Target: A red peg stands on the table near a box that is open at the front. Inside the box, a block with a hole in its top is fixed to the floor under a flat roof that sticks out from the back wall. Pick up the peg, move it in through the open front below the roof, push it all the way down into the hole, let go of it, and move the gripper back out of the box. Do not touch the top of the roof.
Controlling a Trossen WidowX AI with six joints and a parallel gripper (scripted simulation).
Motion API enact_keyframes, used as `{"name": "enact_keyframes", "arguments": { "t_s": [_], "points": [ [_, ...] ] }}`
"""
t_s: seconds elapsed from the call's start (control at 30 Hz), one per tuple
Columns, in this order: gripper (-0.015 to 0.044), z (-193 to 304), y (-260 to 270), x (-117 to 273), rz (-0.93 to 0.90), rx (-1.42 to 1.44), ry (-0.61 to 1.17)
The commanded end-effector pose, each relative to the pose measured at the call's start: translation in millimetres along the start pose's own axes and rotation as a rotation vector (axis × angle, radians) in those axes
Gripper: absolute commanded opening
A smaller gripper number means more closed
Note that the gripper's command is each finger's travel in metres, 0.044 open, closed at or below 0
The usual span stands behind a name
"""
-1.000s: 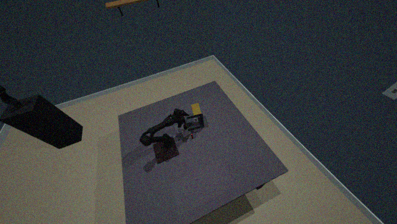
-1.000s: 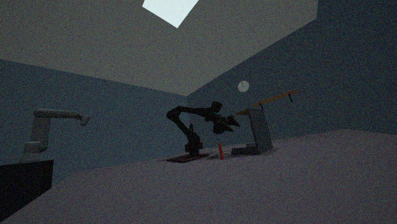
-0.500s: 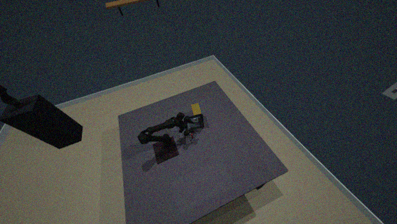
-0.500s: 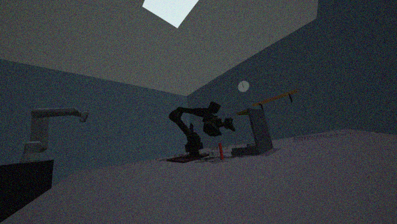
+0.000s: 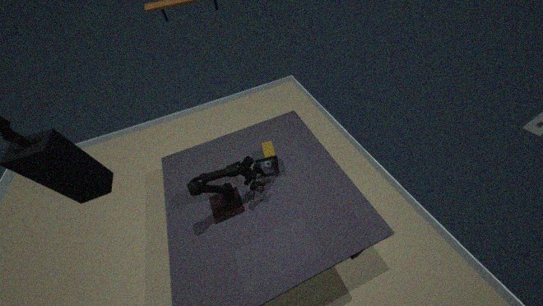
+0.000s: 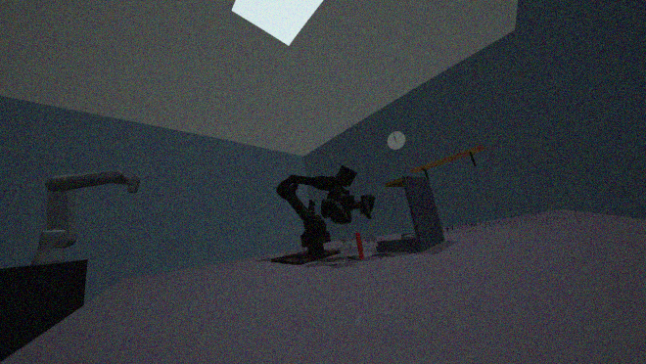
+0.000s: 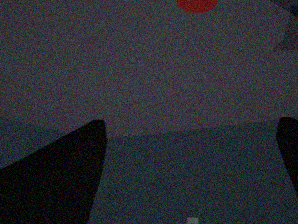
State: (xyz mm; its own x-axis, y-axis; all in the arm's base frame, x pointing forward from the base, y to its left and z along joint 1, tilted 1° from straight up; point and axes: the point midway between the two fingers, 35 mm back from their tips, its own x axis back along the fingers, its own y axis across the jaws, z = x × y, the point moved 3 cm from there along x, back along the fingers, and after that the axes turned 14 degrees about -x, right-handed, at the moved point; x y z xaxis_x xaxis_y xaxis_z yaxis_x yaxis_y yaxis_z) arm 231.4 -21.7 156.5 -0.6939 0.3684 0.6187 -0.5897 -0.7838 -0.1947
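The red peg (image 5: 262, 187) (image 6: 360, 246) (image 7: 197, 4) stands upright on the table, in front of the box; only its round top shows at the upper edge of the wrist view. My gripper (image 5: 257, 183) (image 6: 357, 219) (image 7: 196, 129) is open and empty, above the peg, with its fingers pointing sideways, toward the box, in the exterior view. The dark grey box (image 6: 425, 215) has a tall back wall and low sides. The yellow roof (image 5: 267, 149) (image 6: 395, 183) sticks out from the wall's top. The block (image 5: 268, 164) shows small and pale in the top view; its hole is hard to make out.
The arm's base plate (image 5: 227, 209) (image 6: 304, 256) is close to the peg. The table (image 5: 304, 206) (image 6: 372, 313) carries everything. Another arm (image 6: 53, 210) on a black stand (image 5: 62, 169) (image 6: 44, 289) is off to the left. A wooden bench (image 5: 177, 4) is far behind.
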Motion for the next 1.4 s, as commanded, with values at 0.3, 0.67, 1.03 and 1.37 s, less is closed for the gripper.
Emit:
{"name": "enact_keyframes", "arguments": {
  "t_s": [0.3,0.67,1.03,1.37],
  "points": [
    [0.022,-2,1,3,-0.003,-0.008,0.004],
    [0.022,-7,1,-2,-0.003,-0.008,0.004],
    [0.022,-20,3,-16,-0.003,-0.008,0.004],
    [0.022,-32,6,-26,-0.003,-0.008,0.004]
  ]
}}
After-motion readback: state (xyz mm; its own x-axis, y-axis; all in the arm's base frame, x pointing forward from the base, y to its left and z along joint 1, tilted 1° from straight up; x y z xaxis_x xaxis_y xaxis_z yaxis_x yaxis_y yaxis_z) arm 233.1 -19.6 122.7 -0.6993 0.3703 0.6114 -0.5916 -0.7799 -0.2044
